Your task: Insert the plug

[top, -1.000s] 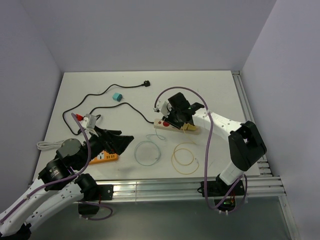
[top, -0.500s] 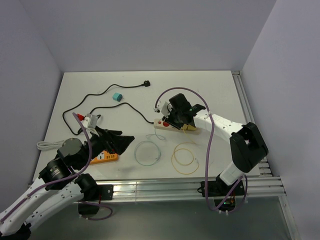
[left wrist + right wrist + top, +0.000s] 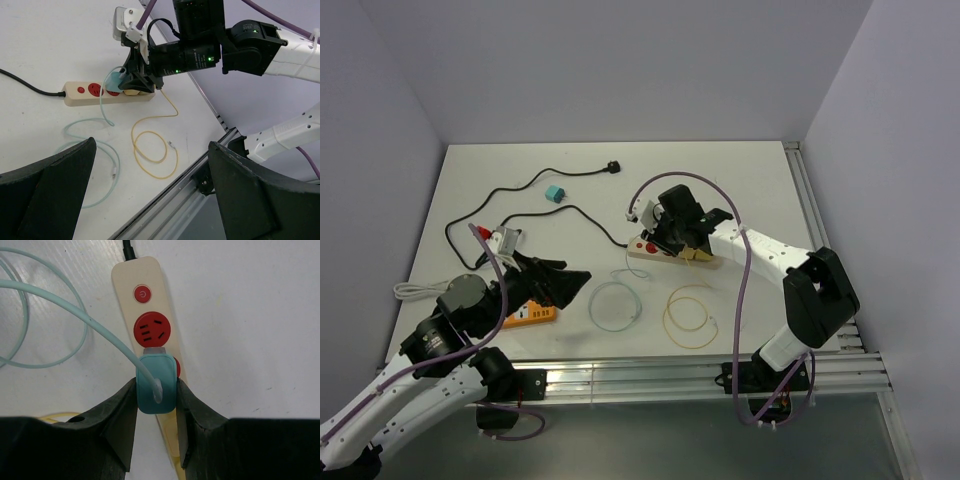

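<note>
My right gripper [image 3: 156,390] is shut on a teal plug [image 3: 156,385] that trails a pale teal cable [image 3: 75,310]. The plug sits directly over the second red socket of a cream power strip [image 3: 145,270], and its prongs are hidden. The strip's first red socket [image 3: 152,329] and red switch [image 3: 143,294] are uncovered. From above, the right gripper [image 3: 672,238] hovers over the strip [image 3: 645,247] at the table's middle. The left wrist view also shows the plug [image 3: 116,79] and strip [image 3: 80,97]. My left gripper [image 3: 560,280] stands wide open and empty at front left.
An orange device [image 3: 530,314] lies under the left arm. A yellow cable loop [image 3: 688,315] and a pale teal loop [image 3: 615,305] lie in front of the strip. A black cord with plug [image 3: 613,167] and a second teal adapter lie at back left, and a coiled white cable at the left edge. A metal rail [image 3: 670,375] edges the table.
The right arm has shifted only slightly over the power strip, still gripping the teal plug. The left arm has not moved.
</note>
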